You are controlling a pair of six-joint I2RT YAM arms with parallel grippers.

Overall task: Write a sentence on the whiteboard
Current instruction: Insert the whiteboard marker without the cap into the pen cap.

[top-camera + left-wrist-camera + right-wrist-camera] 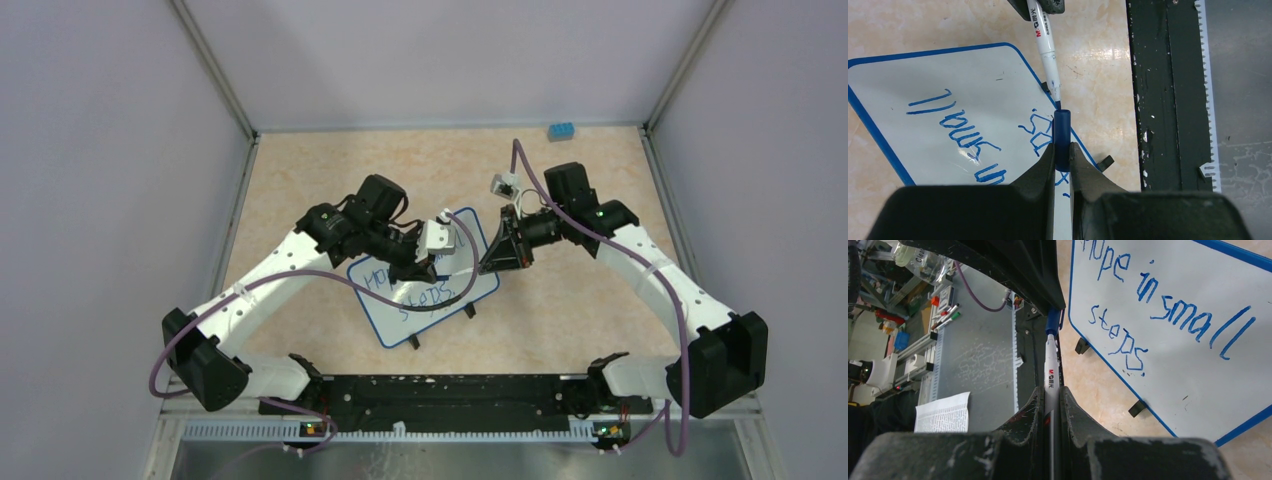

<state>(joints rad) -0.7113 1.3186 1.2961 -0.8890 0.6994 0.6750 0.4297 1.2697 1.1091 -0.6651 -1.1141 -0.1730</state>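
Note:
The whiteboard (395, 322) lies flat on the table between my two arms, with its blue rim and black clip feet showing. The sentence (1168, 315) in blue marker reads "Hope in small steps." in two lines; part of it also shows in the left wrist view. My left gripper (1062, 147) is shut on the blue marker cap (1062, 135). My right gripper (1051, 390) is shut on the white marker (1050, 367). The marker (1043, 40) points its tip right at the cap's open mouth, above the board. In the top view the left gripper (455, 262) and right gripper (487, 262) almost meet.
A small blue block (561, 130) sits at the back right of the table. The black base rail (1168, 100) runs along the near edge beside the board. Grey walls and metal posts bound the table. Off the table, the right wrist view shows a printed sheet (943, 412).

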